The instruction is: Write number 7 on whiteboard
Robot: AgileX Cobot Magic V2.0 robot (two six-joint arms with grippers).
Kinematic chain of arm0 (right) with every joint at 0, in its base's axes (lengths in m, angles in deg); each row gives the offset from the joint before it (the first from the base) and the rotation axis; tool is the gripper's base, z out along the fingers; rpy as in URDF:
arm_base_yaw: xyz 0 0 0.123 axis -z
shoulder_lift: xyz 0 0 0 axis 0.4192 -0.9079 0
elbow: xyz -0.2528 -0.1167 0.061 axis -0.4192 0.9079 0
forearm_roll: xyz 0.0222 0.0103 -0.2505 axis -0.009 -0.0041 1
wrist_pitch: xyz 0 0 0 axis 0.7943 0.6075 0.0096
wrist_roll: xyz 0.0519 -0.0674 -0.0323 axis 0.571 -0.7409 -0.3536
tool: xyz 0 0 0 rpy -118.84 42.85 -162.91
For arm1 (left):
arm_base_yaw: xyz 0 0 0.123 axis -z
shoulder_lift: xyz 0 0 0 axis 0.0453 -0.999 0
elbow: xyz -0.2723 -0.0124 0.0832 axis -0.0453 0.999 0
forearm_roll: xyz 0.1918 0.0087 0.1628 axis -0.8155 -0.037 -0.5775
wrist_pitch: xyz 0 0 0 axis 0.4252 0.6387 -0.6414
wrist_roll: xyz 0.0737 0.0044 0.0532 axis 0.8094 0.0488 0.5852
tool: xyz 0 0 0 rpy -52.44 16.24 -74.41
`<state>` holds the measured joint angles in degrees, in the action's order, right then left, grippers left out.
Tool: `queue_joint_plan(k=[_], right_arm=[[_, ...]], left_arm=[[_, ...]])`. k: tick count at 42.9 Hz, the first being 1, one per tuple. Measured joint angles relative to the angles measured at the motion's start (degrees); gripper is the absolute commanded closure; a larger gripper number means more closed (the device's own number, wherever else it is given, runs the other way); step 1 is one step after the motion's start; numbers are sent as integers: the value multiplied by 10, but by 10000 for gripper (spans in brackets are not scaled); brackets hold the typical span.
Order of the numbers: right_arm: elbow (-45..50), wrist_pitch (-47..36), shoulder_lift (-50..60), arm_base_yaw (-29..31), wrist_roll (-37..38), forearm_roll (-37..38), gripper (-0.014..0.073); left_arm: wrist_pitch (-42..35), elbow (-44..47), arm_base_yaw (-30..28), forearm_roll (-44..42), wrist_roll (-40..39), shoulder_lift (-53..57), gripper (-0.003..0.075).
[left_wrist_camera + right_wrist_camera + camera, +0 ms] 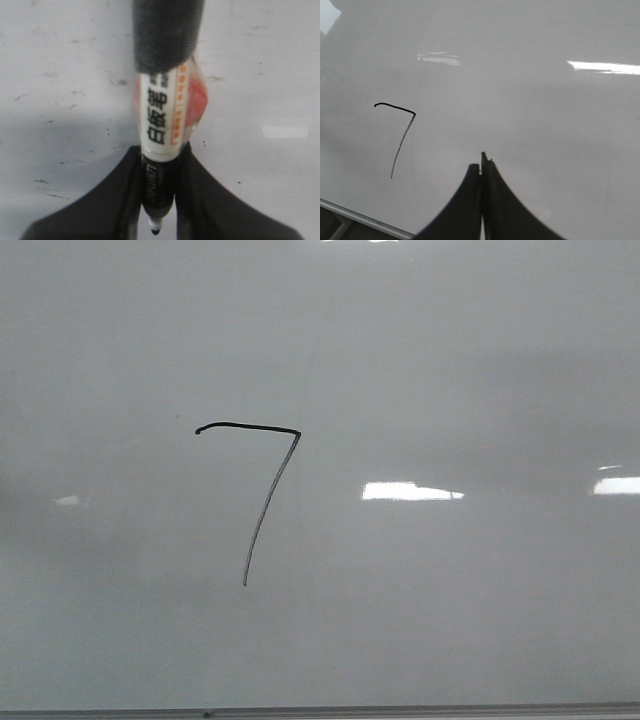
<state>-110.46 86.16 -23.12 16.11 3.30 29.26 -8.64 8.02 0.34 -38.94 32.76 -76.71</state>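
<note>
Large glossy pale grey whiteboard (450,370) fills the front view, thin grey metal edge strip (400,710) along its near side. Thin black marker-drawn number 7 (262,495) sits left of centre. Left gripper (159,195) grasps a black-and-white whiteboard marker (160,125), tip (155,231) exposed. Right gripper (481,172) is clenched, holding nothing.

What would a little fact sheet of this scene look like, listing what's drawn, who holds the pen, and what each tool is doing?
surface: whiteboard, glossy, with light reflections
edge: grey strip along the near side
drawing: number 7, thin black line, hooked top stroke, long slanted downstroke
pen: marker, white label with printed characters, tip pointing out past the fingers
left tool: shut on the marker
right tool: shut, holding nothing, beside the 7 over bare board
front view: no arm visible
task status: the 7 looks complete
</note>
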Motion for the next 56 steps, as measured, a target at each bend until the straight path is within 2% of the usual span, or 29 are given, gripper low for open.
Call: queue_joint_plan(k=[7,12,19,27,34,42,51,56], right_arm=[[0,0,0,0,0,0,653],[0,0,0,0,0,0,653],[0,0,0,0,0,0,653],[0,0,0,0,0,0,653],[0,0,0,0,0,0,653],[0,0,0,0,0,0,653],[0,0,0,0,0,0,653],[0,0,0,0,0,0,653]], left_arm=[[0,0,0,0,0,-1,359],[3,0,0,0,0,4,297],[23,0,0,0,0,36,290],[55,0,0,0,0,126,296],[99,9,0,0,0,228,356],[156,22,0,0,0,337,534],[189,34,0,0,0,407,741],[197,35,0,0,0,425,741]])
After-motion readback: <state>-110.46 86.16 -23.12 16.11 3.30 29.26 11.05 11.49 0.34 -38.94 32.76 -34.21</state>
